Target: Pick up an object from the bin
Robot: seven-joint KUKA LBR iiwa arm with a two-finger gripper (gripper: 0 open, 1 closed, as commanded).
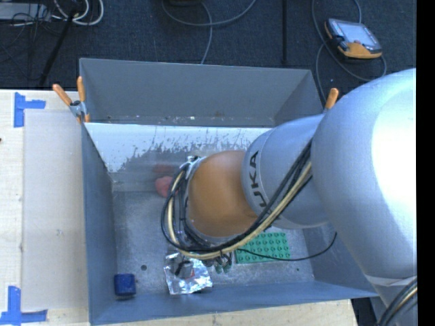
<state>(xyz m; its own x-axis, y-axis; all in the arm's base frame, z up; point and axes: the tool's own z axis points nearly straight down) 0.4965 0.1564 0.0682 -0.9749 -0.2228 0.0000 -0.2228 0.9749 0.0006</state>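
camera view: crumpled silver foil (pixel 188 278), axis unclear

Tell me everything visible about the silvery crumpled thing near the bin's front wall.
The silvery crumpled piece looks like foil or shiny film, creased into bright facets with a darker patch in the middle. It lies on the bin floor close to the front wall, apart from the blue block at the view's left of it. The arm's orange-covered wrist hangs over its upper edge, hiding part of it; whether anything touches it cannot be told.
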